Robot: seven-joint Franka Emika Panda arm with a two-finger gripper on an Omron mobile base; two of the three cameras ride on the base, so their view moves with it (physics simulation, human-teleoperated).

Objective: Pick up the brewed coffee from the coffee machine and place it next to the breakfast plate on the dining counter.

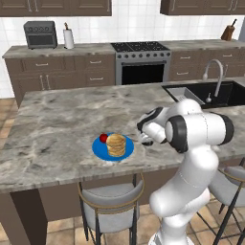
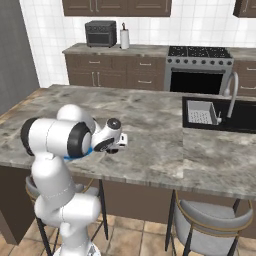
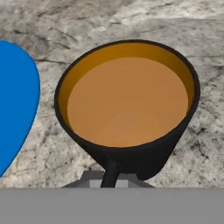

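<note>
Pincer (image 3: 109, 183) shut on coffee mug (image 3: 127, 105) handle; blue plate (image 3: 15, 105) cropped

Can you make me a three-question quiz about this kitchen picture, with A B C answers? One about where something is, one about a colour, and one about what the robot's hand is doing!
1. Where is the blue plate?
A. On the stove
B. On the big marble counter
C. In the sink

2. What colour is the drink in the mug?
A. Orange-brown
B. Green
C. White

3. What is the gripper doing?
A. Open over the pancakes
B. Holding a spoon
C. Shut on the mug's handle

Answers:
1. B, the left base view shows the plate lying on the counter.
2. A, the hand view looks down into orange-brown liquid.
3. C, the handle runs down into the gripper at the bottom of the hand view.
</note>
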